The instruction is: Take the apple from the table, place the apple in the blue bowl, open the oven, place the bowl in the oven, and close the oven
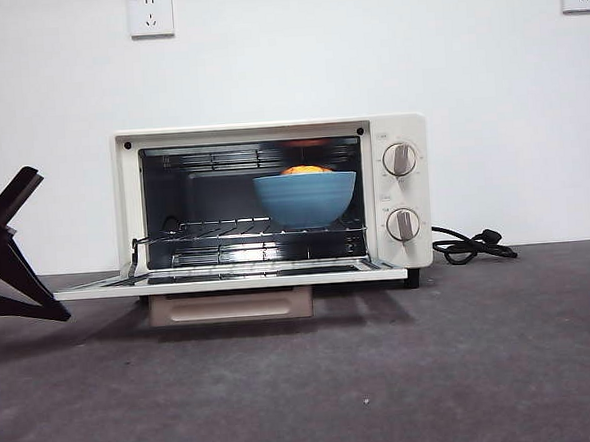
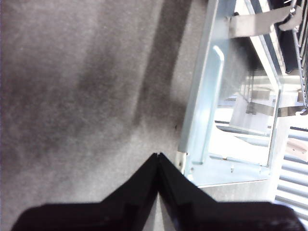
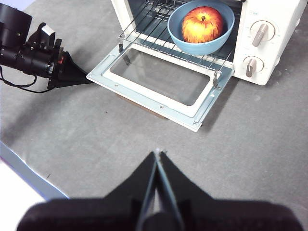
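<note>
Oven (image 1: 273,204) standing on the dark grey counter (image 1: 435,373), its glass door (image 3: 161,83) folded down flat and open. The blue bowl (image 1: 305,199) sits on the wire rack (image 3: 154,33) inside the cavity, toward the side nearest the two knobs (image 1: 399,159); the apple (image 3: 202,24) lies in the bowl, stem upward, only its top showing above the rim from the front. A black cord (image 1: 469,243) trails on the counter beyond the knob side of the oven.

Left hand (image 2: 158,156): jaws pressed together, holding nothing, low over the counter just beside the outer corner of the open door on its hinge-bracket side. Right hand (image 3: 157,153): jaws pressed together, empty, raised above bare counter, with the open door ahead of its tips and the bowl and apple farther ahead inside the oven.
</note>
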You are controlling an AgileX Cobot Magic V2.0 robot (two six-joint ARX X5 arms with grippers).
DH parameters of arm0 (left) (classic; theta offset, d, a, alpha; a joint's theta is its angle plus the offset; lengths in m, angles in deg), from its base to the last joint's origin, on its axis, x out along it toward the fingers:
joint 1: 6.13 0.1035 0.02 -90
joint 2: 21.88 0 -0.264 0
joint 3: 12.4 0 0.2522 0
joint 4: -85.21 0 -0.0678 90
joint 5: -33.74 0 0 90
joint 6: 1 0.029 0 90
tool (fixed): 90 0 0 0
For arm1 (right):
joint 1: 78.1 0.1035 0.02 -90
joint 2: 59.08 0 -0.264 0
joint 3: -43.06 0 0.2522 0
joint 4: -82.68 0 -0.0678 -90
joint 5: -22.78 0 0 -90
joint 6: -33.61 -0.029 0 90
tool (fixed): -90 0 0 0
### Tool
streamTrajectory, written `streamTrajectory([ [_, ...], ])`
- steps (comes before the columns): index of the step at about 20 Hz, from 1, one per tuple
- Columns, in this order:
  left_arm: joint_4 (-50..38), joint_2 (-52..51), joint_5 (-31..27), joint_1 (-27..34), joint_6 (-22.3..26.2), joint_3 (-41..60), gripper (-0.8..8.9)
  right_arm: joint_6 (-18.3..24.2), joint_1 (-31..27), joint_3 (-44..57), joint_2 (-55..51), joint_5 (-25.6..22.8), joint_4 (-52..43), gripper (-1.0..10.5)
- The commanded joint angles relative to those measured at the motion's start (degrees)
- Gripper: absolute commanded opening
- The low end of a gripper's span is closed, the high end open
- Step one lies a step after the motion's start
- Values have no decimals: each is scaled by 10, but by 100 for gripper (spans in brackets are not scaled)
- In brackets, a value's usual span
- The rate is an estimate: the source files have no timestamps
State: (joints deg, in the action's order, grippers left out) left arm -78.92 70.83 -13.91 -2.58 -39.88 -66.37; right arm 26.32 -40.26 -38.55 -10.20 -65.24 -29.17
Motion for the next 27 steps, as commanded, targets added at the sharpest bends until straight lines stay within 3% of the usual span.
streamTrajectory([
  [1, -16, 1, 34, 2, -8, -26, -8, -8, 0, 4, -2, 2, -2, -12],
  [15, -17, 1, 56, -9, -31, -123, -8, -18, 0, 4, -2, 2, -4, -12],
  [27, -54, 1, 15, -10, -31, -205, -8, -29, 0, 4, -2, 2, -2, -12],
])
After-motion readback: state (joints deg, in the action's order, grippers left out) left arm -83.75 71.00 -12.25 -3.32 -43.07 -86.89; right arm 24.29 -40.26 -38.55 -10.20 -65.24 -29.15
